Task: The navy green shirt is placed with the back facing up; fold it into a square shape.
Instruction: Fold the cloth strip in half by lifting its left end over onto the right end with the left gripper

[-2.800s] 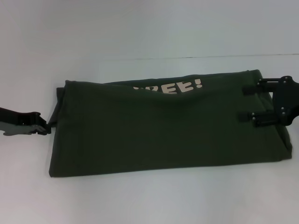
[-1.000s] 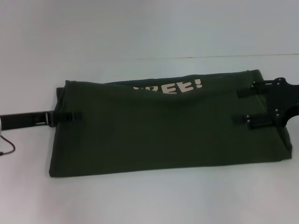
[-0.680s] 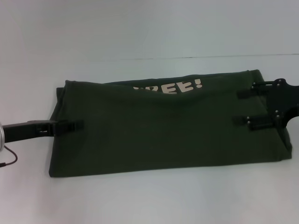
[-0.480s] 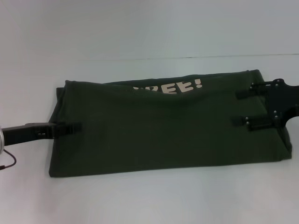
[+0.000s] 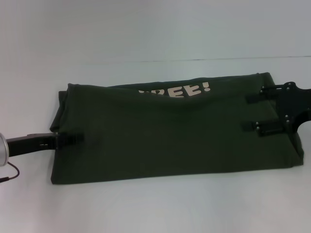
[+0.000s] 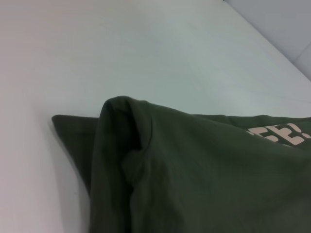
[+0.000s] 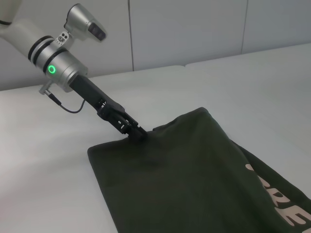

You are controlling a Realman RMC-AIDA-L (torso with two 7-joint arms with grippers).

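Since the earlier frames the left gripper (image 5: 73, 138) has swung in from off the cloth's left edge and slid toward the near side along that edge, so it now sits at about eight o'clock on the navy green shirt (image 5: 170, 131). The right gripper (image 5: 256, 112) has barely shifted.

On the pale table (image 5: 155, 204) the shirt lies folded into a long band running from nine o'clock to three o'clock in the head view. Cream lettering (image 5: 176, 91) peeks out from under the folded layer at about twelve o'clock, its left end partly hidden by the fold. At the left end a lower layer sticks out a little past the top one. In the left wrist view that corner (image 6: 116, 104) of the shirt rises in a rounded hump, with a flat flap beside it on the table. A thin cable (image 5: 8, 172) loops off the left wrist at the left border.

From nine o'clock the left arm reaches in low and nearly level, its dark gripper (image 7: 131, 130) meeting the shirt's edge; I cannot tell whether its fingers are pinched on the cloth or parted. A green light (image 7: 51, 69) glows on its silver wrist. From three o'clock the right arm comes in, its two fingers (image 5: 253, 97) spread well apart and lying over the shirt's right end.
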